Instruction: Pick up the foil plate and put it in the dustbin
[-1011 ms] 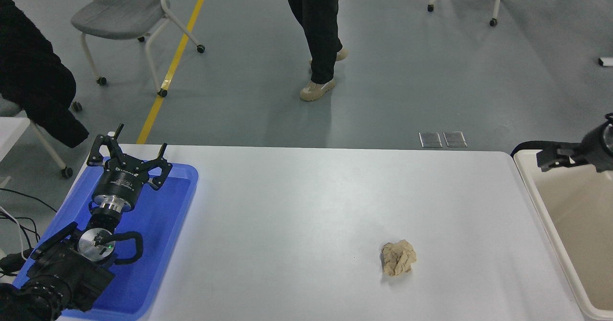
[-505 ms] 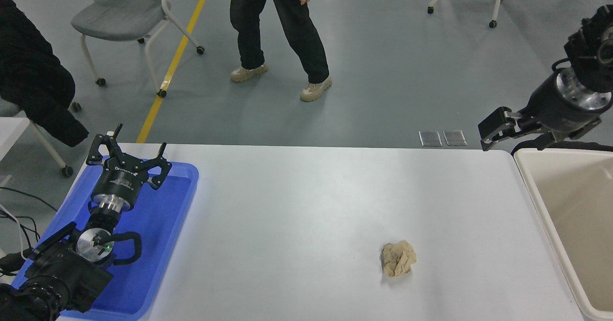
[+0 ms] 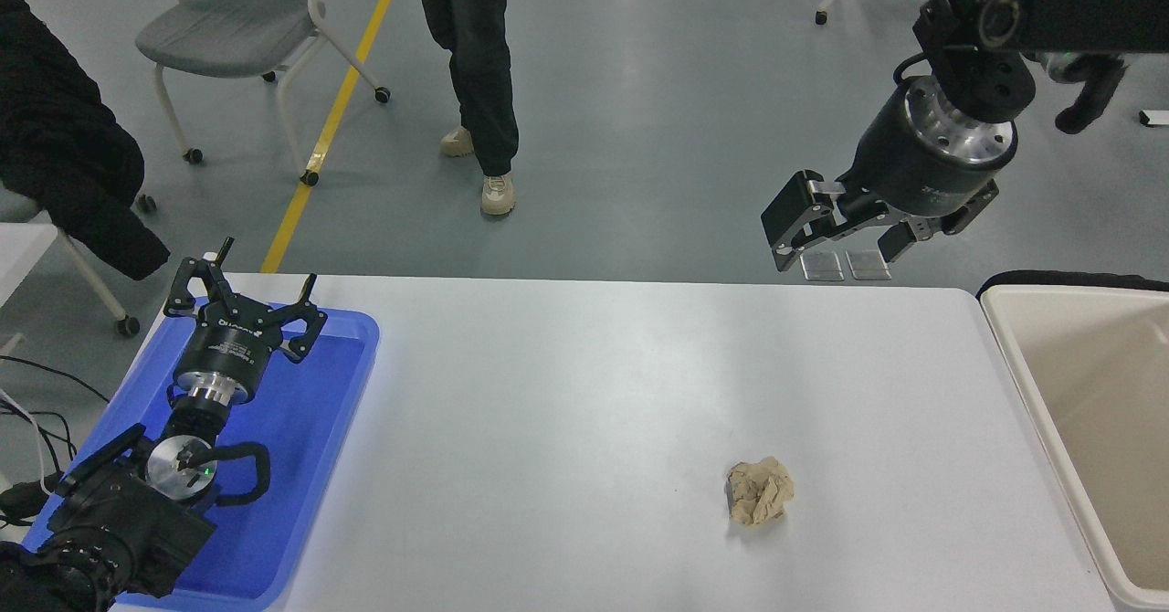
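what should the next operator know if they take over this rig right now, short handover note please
Right gripper: open, empty, raised beyond the table's far edge, left of the dustbin.
Left gripper: open, parked over the blue tray.
Foil plate: not visible on the table or in the part of the dustbin that shows, so its placement cannot be confirmed.
On the white table: only a crumpled brown paper ball.
Left: confirm the plate is in the bin.
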You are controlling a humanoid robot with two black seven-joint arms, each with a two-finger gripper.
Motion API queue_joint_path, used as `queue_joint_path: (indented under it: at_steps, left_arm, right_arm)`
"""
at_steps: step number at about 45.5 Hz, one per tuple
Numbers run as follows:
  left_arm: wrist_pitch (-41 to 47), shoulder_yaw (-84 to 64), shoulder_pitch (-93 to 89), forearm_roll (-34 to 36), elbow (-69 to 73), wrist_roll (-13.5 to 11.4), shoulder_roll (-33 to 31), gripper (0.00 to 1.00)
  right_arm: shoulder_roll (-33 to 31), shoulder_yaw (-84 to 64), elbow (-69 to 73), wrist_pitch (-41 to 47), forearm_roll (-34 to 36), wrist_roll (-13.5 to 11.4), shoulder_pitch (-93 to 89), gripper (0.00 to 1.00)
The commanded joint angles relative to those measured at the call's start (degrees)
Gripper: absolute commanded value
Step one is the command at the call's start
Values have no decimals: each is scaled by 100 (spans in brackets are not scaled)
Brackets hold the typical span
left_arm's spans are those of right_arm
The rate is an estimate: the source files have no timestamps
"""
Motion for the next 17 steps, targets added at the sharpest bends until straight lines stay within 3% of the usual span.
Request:
queue_joint_path:
  at_steps: [1,17]
  left_arm:
    - [0,0,0,0,0,-7,0,100]
    - [0,0,0,0,0,-7,0,100]
  right_arm:
    - [-332,-75,562,8,78,-10,458,100]
    - [-702,-427,527,8,-142,-54,308,100]
